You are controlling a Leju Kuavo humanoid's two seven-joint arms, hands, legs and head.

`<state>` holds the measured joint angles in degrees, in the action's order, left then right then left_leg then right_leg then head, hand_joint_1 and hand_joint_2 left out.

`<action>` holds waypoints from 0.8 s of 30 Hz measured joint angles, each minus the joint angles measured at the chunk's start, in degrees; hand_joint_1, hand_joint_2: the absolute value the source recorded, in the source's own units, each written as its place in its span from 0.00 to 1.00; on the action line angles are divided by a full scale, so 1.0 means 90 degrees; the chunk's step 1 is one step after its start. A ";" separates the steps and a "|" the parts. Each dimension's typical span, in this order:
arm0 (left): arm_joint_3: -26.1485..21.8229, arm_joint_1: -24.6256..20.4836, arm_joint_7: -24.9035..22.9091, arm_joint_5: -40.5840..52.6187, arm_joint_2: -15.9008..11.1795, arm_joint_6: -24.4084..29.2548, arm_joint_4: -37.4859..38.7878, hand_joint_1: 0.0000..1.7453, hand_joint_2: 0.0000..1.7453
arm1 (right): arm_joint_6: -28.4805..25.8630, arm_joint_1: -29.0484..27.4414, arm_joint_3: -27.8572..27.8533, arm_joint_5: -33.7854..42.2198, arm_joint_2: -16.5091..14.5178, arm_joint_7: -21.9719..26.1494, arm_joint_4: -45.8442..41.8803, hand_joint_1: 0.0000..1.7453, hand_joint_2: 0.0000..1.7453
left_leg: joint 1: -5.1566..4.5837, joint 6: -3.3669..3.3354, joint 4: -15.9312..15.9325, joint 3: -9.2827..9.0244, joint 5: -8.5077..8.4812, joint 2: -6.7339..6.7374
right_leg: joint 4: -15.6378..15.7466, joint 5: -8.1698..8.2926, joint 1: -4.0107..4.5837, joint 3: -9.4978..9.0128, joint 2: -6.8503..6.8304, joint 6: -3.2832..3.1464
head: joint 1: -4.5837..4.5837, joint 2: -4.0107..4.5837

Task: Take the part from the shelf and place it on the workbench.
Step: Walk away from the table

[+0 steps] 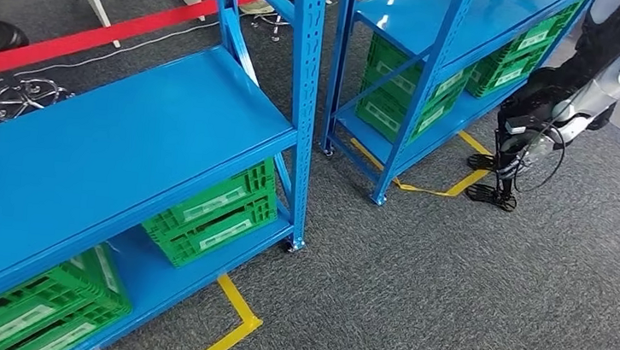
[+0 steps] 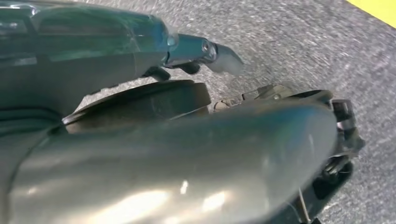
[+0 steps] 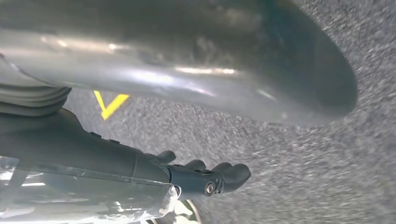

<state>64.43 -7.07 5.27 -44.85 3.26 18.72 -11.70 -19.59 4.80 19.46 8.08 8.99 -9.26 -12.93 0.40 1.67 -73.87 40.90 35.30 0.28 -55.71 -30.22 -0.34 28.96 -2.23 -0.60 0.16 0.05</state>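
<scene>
My left hand (image 2: 205, 51) and right hand (image 3: 205, 179) hung over grey carpet, fingers loose, holding nothing. Blue shelf (image 1: 122, 135) at ten o'clock, green crates (image 1: 215, 214) beneath.

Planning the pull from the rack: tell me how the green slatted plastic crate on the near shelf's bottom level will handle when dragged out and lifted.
The green slatted plastic crate looks rigid: moulded ribs and straight edges suggest it will hardly flex. Its openwork walls suggest it is light for its size, though I cannot see its contents. On the smooth painted blue metal shelf it would probably slide easily, and its broad, low shape makes tipping unlikely.
</scene>
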 joint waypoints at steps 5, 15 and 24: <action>0.0002 -0.0015 0.0005 0.0000 -0.0004 0.0001 -0.0001 0.00 0.00 | 0.0050 0.0018 0.0120 -0.0087 -0.0007 0.0013 0.0010 0.00 0.00 | -0.0049 -0.0028 0.1556 -0.0862 -0.0618 0.0566 | -0.0101 -0.0115 0.0007 -0.0040 -0.0316 0.0163 | 0.0080 0.0001; 0.0022 -0.0026 0.0012 -0.0001 0.0005 0.0001 0.0001 0.00 0.00 | 0.0111 0.0010 0.0303 -0.0202 -0.0001 0.0030 0.0018 0.00 0.00 | -0.0081 -0.0320 0.1635 -0.0839 -0.0647 0.0061 | -0.1100 -0.0691 -0.0021 0.0320 -0.0110 0.0296 | -0.0065 0.0001; 0.0029 -0.0015 0.0020 0.0001 0.0015 -0.0001 0.0001 0.00 0.00 | 0.0130 0.0047 0.0447 -0.0231 0.0014 0.0048 0.0035 0.00 0.00 | -0.0107 -0.0308 0.1625 -0.0787 -0.0736 -0.0791 | -0.0219 -0.0046 0.0035 0.0134 0.0674 0.0041 | -0.0204 0.0000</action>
<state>64.70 -7.20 5.45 -44.84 3.39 18.71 -11.69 -18.43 5.22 23.49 5.99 9.12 -8.83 -12.62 -0.56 -1.10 -59.24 33.82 28.68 -6.84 -57.68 -30.64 -0.03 30.17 3.84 -0.24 -1.67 0.06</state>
